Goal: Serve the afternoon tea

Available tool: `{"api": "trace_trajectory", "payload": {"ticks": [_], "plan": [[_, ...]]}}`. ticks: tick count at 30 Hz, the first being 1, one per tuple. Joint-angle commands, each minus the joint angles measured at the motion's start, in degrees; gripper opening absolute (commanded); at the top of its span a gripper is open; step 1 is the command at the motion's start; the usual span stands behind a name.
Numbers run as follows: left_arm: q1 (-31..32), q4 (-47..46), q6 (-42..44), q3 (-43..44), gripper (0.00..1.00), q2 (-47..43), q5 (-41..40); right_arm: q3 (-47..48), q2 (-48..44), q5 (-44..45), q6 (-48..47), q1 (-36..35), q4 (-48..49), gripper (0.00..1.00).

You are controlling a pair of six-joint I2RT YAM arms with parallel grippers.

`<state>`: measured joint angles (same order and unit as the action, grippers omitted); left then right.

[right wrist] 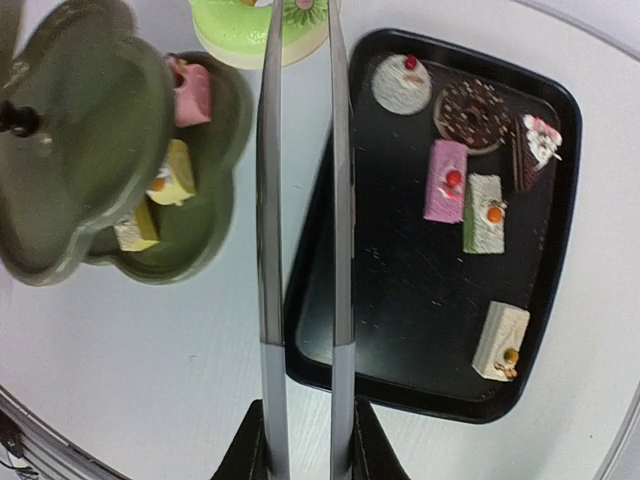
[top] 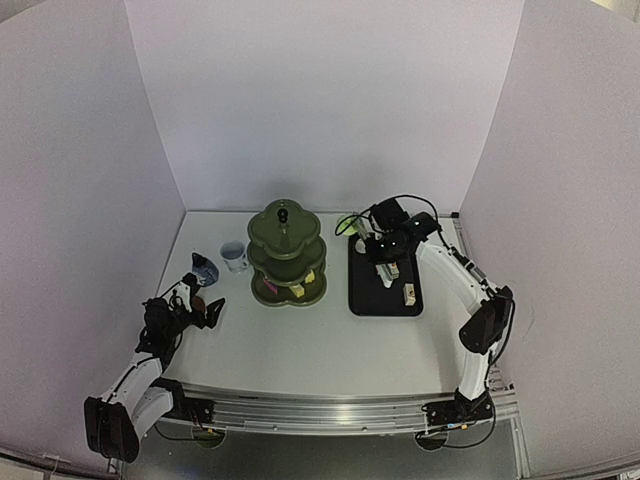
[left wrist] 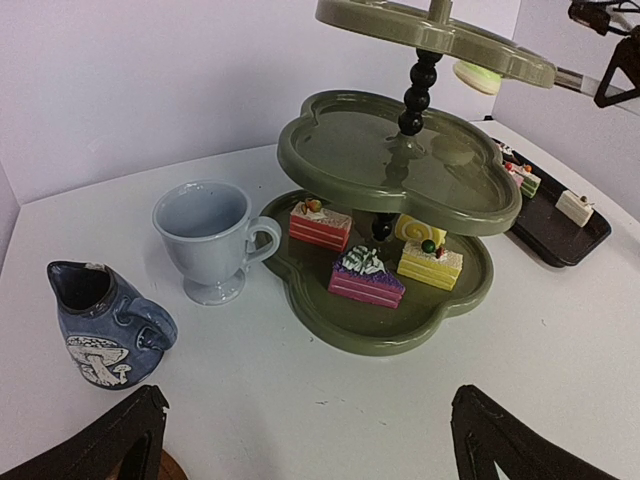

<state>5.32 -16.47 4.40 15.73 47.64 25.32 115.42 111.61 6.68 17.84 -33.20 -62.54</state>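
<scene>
The dark green three-tier stand (top: pixel 285 250) holds several small cakes (left wrist: pixel 366 277) on its bottom tier (left wrist: pixel 400 335). My right gripper (right wrist: pixel 305 450) is shut on the metal tongs (right wrist: pixel 270 200). The tongs' tips pinch a green doughnut (right wrist: pixel 240 30) in the air between the stand's top tier (left wrist: pixel 440 35) and the black tray (right wrist: pixel 420 300). A pale blue-grey cup (left wrist: pixel 205 240) and a small blue cup with a mushroom picture (left wrist: pixel 105 325) stand left of the stand. My left gripper (left wrist: pixel 310 440) is open, low over the table in front of them, with nothing in it.
Several cakes and a chocolate doughnut (right wrist: pixel 470 110) lie on the tray (top: pixel 385 300). A sliver of brown coaster (left wrist: pixel 168 468) shows beside my left finger. White walls close in the table on three sides.
</scene>
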Motion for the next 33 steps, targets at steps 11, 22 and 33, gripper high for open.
{"api": "trace_trajectory", "payload": {"ticks": [11,22,33], "plan": [[0.29,-0.86,-0.17,2.38,1.0,0.0,-0.03,0.68,-0.08,-4.35,1.67,-8.21,5.65,0.0],[0.26,-0.66,-0.15,2.2,1.0,-0.51,0.01,1.47,3.44,-5.08,3.77,-9.03,10.83,0.0],[0.29,-0.72,0.03,1.85,1.0,-0.58,-0.11,1.19,5.27,-7.42,4.26,-9.35,11.67,0.01]]}}
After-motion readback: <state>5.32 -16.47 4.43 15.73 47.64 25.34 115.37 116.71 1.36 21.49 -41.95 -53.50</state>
